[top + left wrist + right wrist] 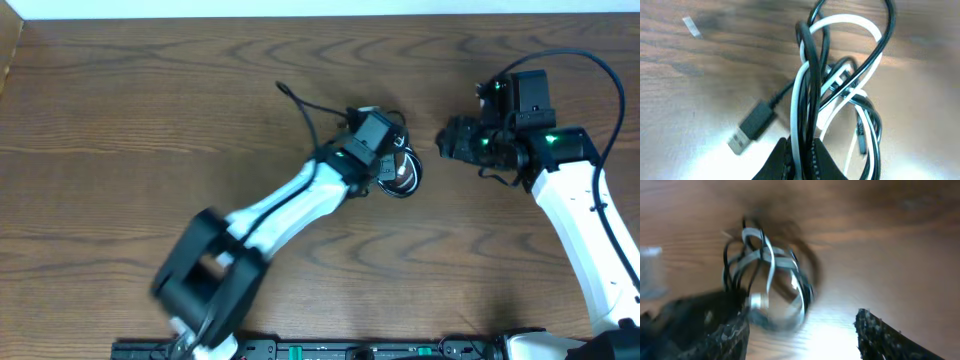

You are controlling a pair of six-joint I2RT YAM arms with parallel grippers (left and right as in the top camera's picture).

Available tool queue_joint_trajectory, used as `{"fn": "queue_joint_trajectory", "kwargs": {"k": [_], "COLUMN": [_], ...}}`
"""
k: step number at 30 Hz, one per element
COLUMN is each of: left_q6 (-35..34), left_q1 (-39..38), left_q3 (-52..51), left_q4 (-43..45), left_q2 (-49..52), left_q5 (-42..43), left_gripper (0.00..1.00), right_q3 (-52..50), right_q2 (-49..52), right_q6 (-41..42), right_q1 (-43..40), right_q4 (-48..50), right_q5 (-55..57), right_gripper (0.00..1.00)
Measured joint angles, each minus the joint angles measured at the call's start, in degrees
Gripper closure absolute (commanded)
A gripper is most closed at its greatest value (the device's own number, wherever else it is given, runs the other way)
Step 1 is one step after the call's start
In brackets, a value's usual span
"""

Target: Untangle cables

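Observation:
The cables (403, 172) form a tangled bundle of black cords and a white cord at the table's middle. My left gripper (388, 160) is over the bundle. In the left wrist view it (801, 156) is shut on a white strand and a black strand (810, 75). A black USB plug (751, 126) lies loose to the left. My right gripper (450, 140) is open, just right of the bundle. In the right wrist view it (802, 330) is wide open, with the blurred bundle (767, 275) just ahead of it.
The wooden table (150, 120) stretches wide to the left. A thick black wire (590, 60) loops off the right arm at the far right. The arm bases sit at the front edge (330, 350).

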Motion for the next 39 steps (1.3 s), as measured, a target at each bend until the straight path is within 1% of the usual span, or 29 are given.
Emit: {"fn": "queue_joint_trajectory", "kwargs": {"k": [3, 6, 10, 16, 17, 18, 22, 24, 26, 30, 35, 39], "left_q6": [3.32, 6.27, 8.98, 11.41, 11.78, 11.98, 12.41, 12.59, 12.74, 13.16, 13.42, 13.44], "left_q1": [0.70, 1.92, 3.58, 4.22, 4.22, 4.20, 4.20, 4.20, 4.24, 5.31, 9.40, 12.41], "left_q3": [-0.02, -0.02, -0.02, -0.02, -0.02, -0.02, -0.02, -0.02, -0.04, -0.02, -0.02, -0.04], "left_q4": [-3.32, -5.29, -6.29, -7.50, -7.58, -7.61, -7.89, -8.66, -8.87, -8.87, -8.85, -9.18], "left_q2": [-7.58, -12.72, -14.21, -14.16, -14.16, -14.16, -14.14, -14.14, -14.14, -14.16, -14.21, -14.62], "left_q5": [6.54, 11.80, 15.78, 17.92, 18.21, 18.38, 18.38, 18.14, 17.75, 17.35, 18.51, 19.80], "left_gripper": [0.93, 0.93, 0.93, 0.93, 0.93, 0.93, 0.93, 0.93, 0.93, 0.93, 0.93, 0.93], "right_q3": [0.02, 0.02, 0.02, 0.02, 0.02, 0.02, 0.02, 0.02, 0.02, 0.02, 0.07, 0.09], "right_q2": [0.00, 0.00, 0.04, 1.29, 1.73, 2.25, 6.03, 8.04, 9.66, 11.78, 13.86, 14.75], "right_q6": [-0.57, -0.72, -0.66, 0.76, 1.03, 1.18, 3.30, 5.31, 7.37, 9.70, 11.63, 12.00], "right_q1": [0.74, 1.66, 2.12, 2.19, 2.27, 2.43, 3.82, 4.33, 4.52, 4.50, 4.35, 3.69], "right_q4": [2.21, 2.93, 4.00, 6.16, 6.58, 6.91, 7.30, 6.38, 5.05, 1.92, -3.32, -6.36], "right_q5": [-3.74, -6.14, -7.54, -8.31, -8.35, -8.39, -8.11, -6.84, -4.83, 0.63, 7.37, 11.43], "right_gripper": [0.36, 0.36, 0.38, 0.40, 0.42, 0.46, 0.71, 0.77, 0.82, 0.86, 0.94, 0.98]}}
